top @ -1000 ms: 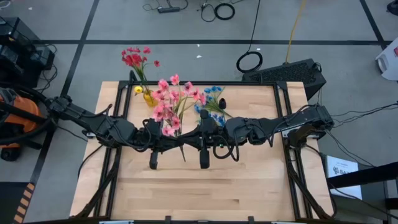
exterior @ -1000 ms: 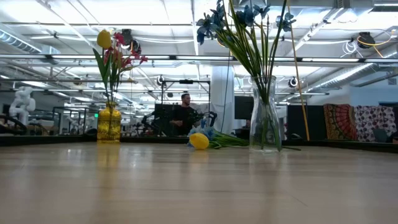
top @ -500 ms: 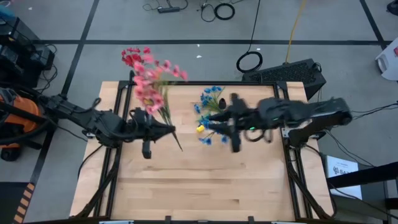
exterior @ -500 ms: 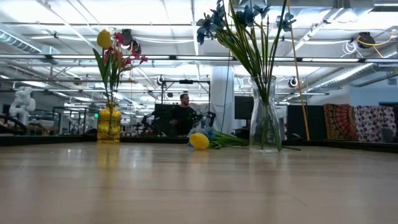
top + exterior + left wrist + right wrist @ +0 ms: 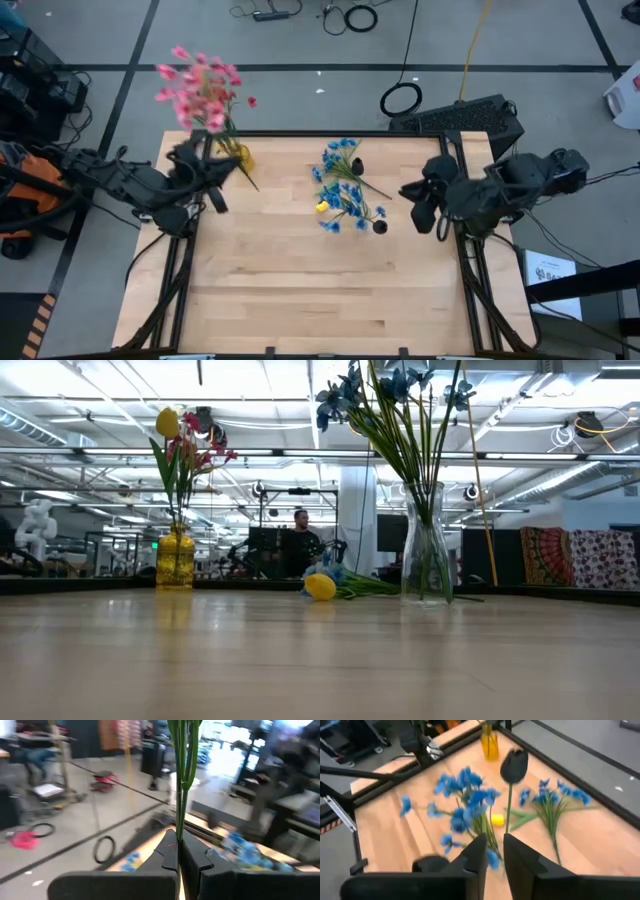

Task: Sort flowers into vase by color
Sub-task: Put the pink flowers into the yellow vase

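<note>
My left gripper (image 5: 222, 166) is over the table's far left corner, shut on a bunch of pink flowers (image 5: 200, 88) whose blooms reach out past the far edge. Just beside it stands the yellow vase (image 5: 240, 156) with red flowers (image 5: 195, 455) and a yellow bud (image 5: 167, 422). At mid-table, a clear vase (image 5: 425, 555) holds blue flowers (image 5: 385, 385). More blue sprigs (image 5: 348, 200), a yellow bud (image 5: 322, 207) and a dark bud (image 5: 380, 226) lie flat beside it. My right gripper (image 5: 422, 205) hovers at the right edge, slightly open, with nothing between its fingers (image 5: 475, 851). My left gripper pinches the pink bunch's green stems (image 5: 178, 837) between its two fingers. It comes at them roughly level from the table's left side, the fingers lying across the stems. The bunch is lifted clear. Its blooms point past the far edge, and the stem ends (image 5: 252, 186) stick out toward mid-table.
A black frame (image 5: 300, 132) runs along the table's far and side edges. The near half of the wooden table (image 5: 320, 300) holds no objects. Beyond the far edge, cables and a dark box (image 5: 460, 115) lie on the floor. A person (image 5: 300, 540) sits in the room behind.
My left gripper has carried the pink bunch from mid-table toward the far left corner. It turned on the way, so the blooms swung out past the far edge. My right gripper has drawn back from mid-table to the right edge, uncovering the blue sprigs and buds lying there.
</note>
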Action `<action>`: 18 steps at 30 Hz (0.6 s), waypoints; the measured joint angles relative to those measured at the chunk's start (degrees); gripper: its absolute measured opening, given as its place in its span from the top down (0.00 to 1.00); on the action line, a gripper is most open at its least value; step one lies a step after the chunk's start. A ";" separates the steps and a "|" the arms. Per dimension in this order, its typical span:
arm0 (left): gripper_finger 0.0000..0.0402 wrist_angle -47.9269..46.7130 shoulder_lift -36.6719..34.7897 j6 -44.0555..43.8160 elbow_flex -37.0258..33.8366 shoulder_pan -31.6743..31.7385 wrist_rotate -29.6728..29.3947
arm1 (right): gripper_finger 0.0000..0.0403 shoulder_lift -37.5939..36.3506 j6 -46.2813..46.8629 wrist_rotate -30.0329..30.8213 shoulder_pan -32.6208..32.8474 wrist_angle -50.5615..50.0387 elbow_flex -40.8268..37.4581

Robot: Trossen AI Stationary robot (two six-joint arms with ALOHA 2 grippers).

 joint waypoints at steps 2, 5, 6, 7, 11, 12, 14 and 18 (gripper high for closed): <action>1.00 -0.55 -2.24 1.12 0.00 1.05 -1.21 | 0.89 -0.47 2.31 0.07 1.36 -0.39 -1.93; 1.00 0.31 -5.33 4.25 0.04 3.35 -1.40 | 0.93 -1.07 6.60 -0.09 3.05 -0.36 -5.63; 1.00 0.35 -6.33 5.55 0.04 4.19 -1.41 | 0.94 -1.30 8.17 0.01 3.44 -0.25 -7.03; 1.00 0.68 -7.25 6.98 0.04 5.03 -1.40 | 0.95 -1.48 9.79 0.03 3.84 -0.17 -8.59; 1.00 3.22 -10.01 14.79 0.06 8.89 -0.49 | 0.99 -1.98 17.91 1.31 4.92 1.37 -15.75; 1.00 4.01 -10.42 17.10 0.17 10.00 -0.40 | 1.00 -2.10 20.15 1.36 5.06 1.96 -17.63; 1.00 4.28 -10.90 20.83 0.96 12.39 0.26 | 1.00 -2.25 24.68 1.37 5.06 3.56 -21.42; 1.00 4.38 -11.02 27.12 3.37 17.68 3.74 | 1.00 -2.18 32.00 1.16 5.01 8.09 -28.40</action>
